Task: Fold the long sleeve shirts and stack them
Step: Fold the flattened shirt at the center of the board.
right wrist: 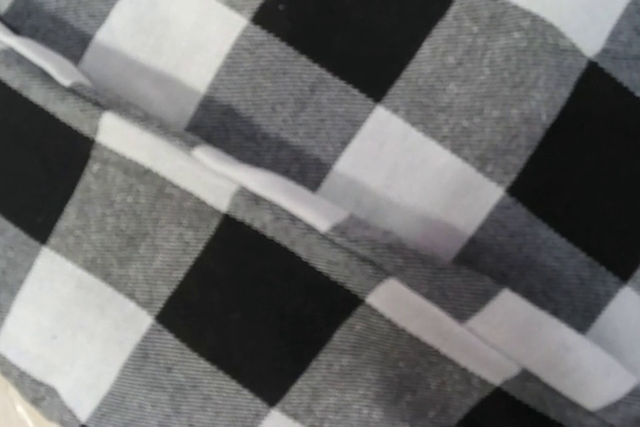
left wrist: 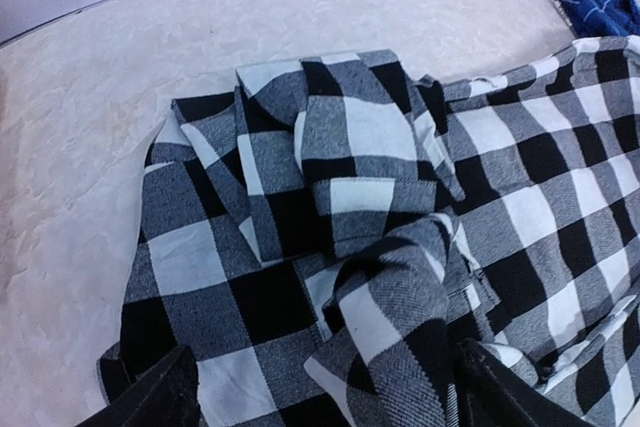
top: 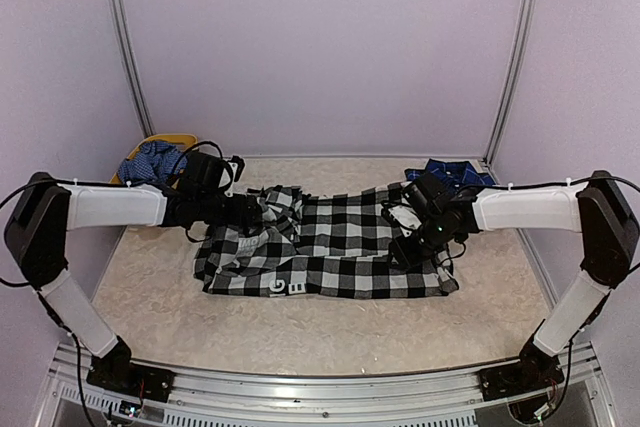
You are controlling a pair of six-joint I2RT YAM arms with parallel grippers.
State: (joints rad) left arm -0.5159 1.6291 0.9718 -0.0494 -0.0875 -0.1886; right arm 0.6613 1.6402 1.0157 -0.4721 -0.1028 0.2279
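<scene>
The black-and-white check shirt lies crumpled and partly spread in the middle of the table, its white lettering at the front edge. My left gripper hovers over the bunched left side. In the left wrist view it is open, fingers wide apart, with a raised fold of check cloth between them, not pinched. My right gripper presses down on the shirt's right part. The right wrist view shows only check cloth, fingers hidden. The navy shirt lies at the back right.
A yellow container at the back left holds blue patterned cloth. Walls with metal posts close in the back and sides. Beige table surface shows in front of the shirt. The navy cloth is at the far right in the left wrist view.
</scene>
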